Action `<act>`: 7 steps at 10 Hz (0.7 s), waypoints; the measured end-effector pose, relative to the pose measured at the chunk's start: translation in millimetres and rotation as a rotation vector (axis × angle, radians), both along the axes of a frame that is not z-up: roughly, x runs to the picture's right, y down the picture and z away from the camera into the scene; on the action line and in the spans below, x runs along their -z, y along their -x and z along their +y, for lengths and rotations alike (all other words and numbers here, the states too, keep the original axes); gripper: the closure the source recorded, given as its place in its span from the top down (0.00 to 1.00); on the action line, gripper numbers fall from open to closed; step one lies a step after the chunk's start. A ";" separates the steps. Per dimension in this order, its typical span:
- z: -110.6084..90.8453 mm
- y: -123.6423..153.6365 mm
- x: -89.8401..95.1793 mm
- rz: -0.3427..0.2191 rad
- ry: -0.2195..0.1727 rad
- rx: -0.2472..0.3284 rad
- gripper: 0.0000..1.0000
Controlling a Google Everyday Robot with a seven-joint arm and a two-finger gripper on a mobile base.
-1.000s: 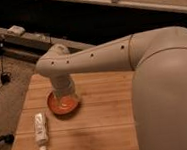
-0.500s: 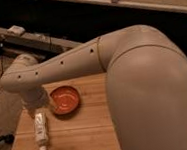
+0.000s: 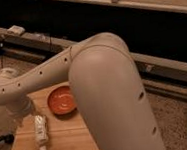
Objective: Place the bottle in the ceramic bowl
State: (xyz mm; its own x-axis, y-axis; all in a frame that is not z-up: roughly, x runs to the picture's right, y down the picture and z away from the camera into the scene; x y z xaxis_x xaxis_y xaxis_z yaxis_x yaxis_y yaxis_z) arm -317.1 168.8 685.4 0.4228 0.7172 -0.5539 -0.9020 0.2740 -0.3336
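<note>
The white bottle lies flat on the wooden table, near its left front, with the narrow cap end toward the front edge. The orange-red ceramic bowl sits just behind and to the right of it, with nothing in it. My gripper hangs from the pale arm at the left, just above and to the left of the bottle's far end. The arm's large elbow fills the middle of the view and hides the right part of the table.
A dark bench or rail runs behind the table, with a small pale object on it. The floor lies to the right, and a dark cable lies left of the table.
The arm has swung left, from over the bowl to above the bottle's far end. The bowl is now uncovered. The bottle and bowl have not moved.
</note>
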 end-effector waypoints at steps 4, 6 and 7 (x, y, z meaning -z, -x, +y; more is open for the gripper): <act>19.3 1.4 -19.7 0.018 0.009 -0.002 0.65; 27.8 1.2 -21.5 0.029 0.015 0.006 0.65; 36.3 3.6 -23.7 0.032 0.022 0.019 0.65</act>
State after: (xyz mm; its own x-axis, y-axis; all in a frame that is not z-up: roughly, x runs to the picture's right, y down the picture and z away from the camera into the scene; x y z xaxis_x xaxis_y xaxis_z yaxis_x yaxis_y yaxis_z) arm -320.7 205.1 709.2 0.4179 0.6965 -0.5832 -0.9071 0.2841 -0.3107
